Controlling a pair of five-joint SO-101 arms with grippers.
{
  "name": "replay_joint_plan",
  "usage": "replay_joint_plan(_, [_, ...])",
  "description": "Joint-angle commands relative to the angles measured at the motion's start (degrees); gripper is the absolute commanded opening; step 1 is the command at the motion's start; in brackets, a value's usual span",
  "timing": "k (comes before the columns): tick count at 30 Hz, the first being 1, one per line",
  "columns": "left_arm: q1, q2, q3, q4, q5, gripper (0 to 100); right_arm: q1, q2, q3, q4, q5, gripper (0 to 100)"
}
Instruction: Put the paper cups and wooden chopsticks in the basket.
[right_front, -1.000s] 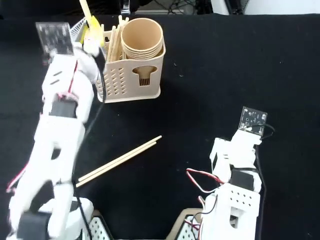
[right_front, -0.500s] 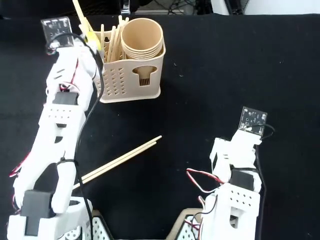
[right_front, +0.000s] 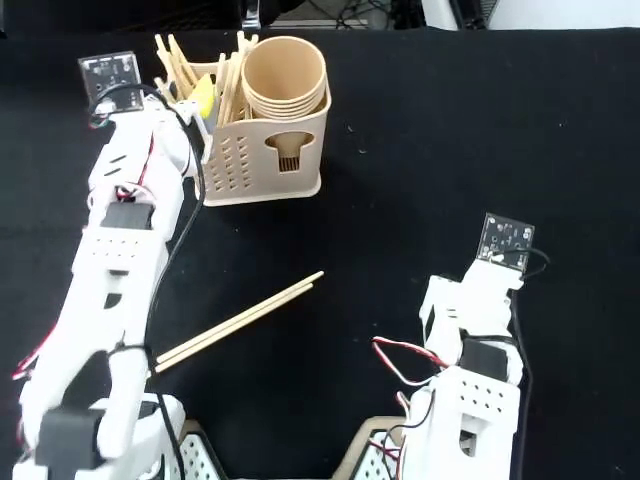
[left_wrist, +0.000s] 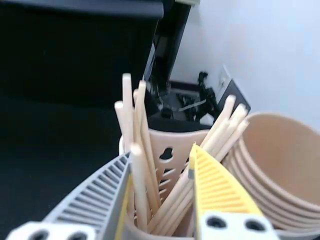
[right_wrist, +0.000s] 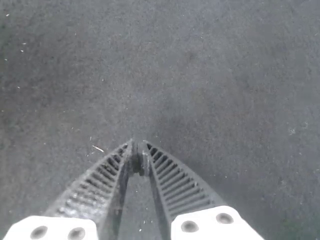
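Two chopsticks (right_front: 240, 322) lie loose on the table (right_front: 450, 130), side by side, well apart from the left end effector (right_front: 195, 95) and back toward that arm's base. They have not moved over the last second.

Item, left end effector (left_wrist: 160, 152): a second ago it was held high over the basket (right_front: 265, 160), and it has since come down to the rim of the narrow compartment. Its jaws stand partly apart. A bundle of upright sticks (left_wrist: 127, 110) rises between them, one resting against the grey finger. From where I stand nothing looks clamped.

Item, sticks in the basket: they now stand in the compartment directly under the left end effector, fanned toward its outer corner. Half a second ago a pair was tilted above the rim. My reading is that this pair has just been dropped in.

Item, paper cups (right_front: 285, 75): one nested stack, upright in the wide compartment just beside the left end effector. Unchanged.

Item, right end effector (right_wrist: 137, 152): jaws closed tip to tip, holding nothing, with bare table beneath. It is well apart from the basket and has kept still.

Standing of the task: the cups are in and most of the sticks are in. The loose pair looks like the last thing to fetch.
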Motion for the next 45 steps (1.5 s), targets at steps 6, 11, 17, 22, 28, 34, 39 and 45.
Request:
replay_joint_plan(6, [-0.9,-27.3,1.5,18.8,0.1,18,-0.8,-0.7,-0.4,-1.2,0.4,1.5])
replay_joint_plan(11, [-1.1,-40.6,1.7,40.8,-1.1,18,-0.9,-0.7,-0.3,-1.2,0.5,1.5])
replay_joint_plan(17, [-1.2,-40.5,5.3,61.3,-13.9,18,-10.6,-0.7,-1.4,2.6,9.4,1.5])
replay_joint_plan(22, [-11.9,-40.2,15.2,64.4,-26.0,18,-22.1,-0.2,-10.3,14.1,16.3,1.5])
replay_joint_plan(28, [-23.3,-40.5,28.9,56.0,-34.7,18,-31.2,1.0,-25.2,27.3,20.0,10.5])
replay_joint_plan(34, [-24.7,-40.8,42.4,48.4,-34.8,18,-40.4,17.5,-34.2,31.4,24.4,11.9])
replay_joint_plan(39, [-32.0,-40.8,45.8,47.4,-34.7,18,-49.5,38.0,-43.4,30.9,28.6,11.9])
replay_joint_plan(45, [-33.7,-40.8,46.5,47.4,-34.5,18,-53.0,57.5,-56.0,27.6,29.8,11.9])
